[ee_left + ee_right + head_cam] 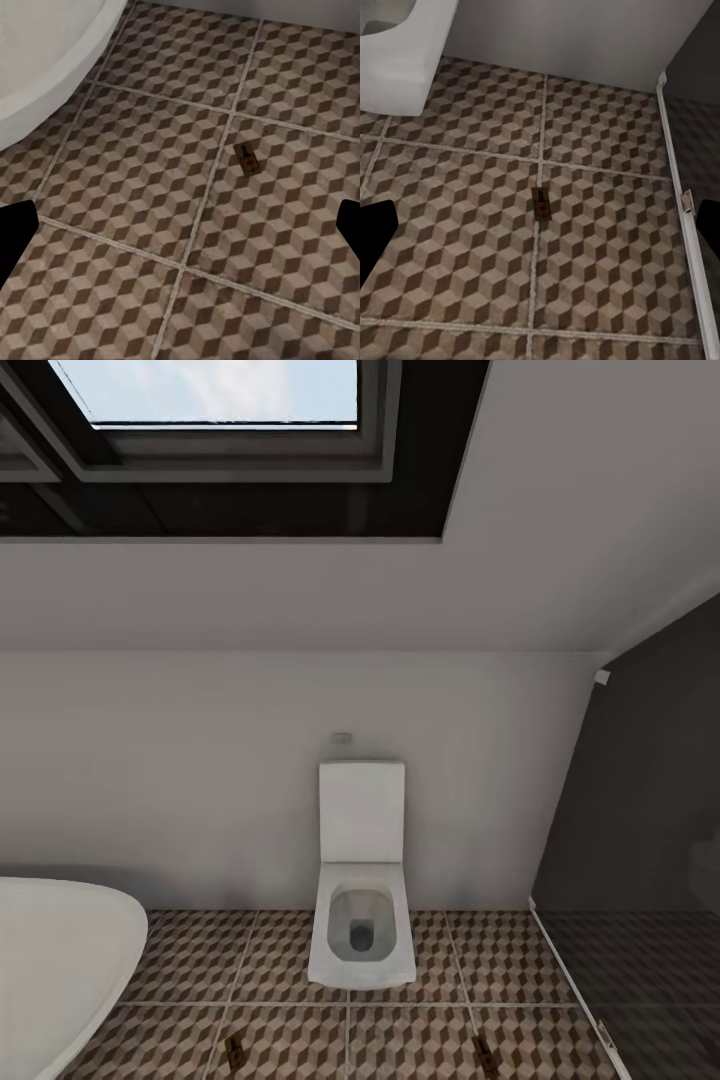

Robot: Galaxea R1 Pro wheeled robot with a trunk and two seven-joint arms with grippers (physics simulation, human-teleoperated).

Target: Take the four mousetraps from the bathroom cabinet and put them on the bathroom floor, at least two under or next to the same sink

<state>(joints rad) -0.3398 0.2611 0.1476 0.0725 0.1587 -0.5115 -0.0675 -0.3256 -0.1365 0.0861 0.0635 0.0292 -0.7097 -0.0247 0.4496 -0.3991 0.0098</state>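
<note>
Two mousetraps lie flat on the patterned bathroom floor (pixel 400 1040), one (pixel 235 1050) near the bathtub and one (pixel 485 1053) toward the shower side. The left wrist view looks down on a small brown mousetrap (pixel 247 158) lying beside a tile joint. My left gripper (pixel 180 232) is open above the floor, its dark fingertips (pixel 15 236) at the picture's edges, nothing between them. In the right wrist view another mousetrap (pixel 541 204) rests on a joint line, and my right gripper (pixel 540 236) hangs open and empty above it. The cabinet and the bathroom sink are out of view.
A white toilet (pixel 361 900) stands against the back wall, also seen as a white toilet corner (pixel 397 60). The rounded white bathtub (pixel 50 970) fills the left side, its bathtub rim (pixel 45 60) near the left trap. A dark glass shower partition (pixel 640 860) with a white frame (pixel 682 195) bounds the right.
</note>
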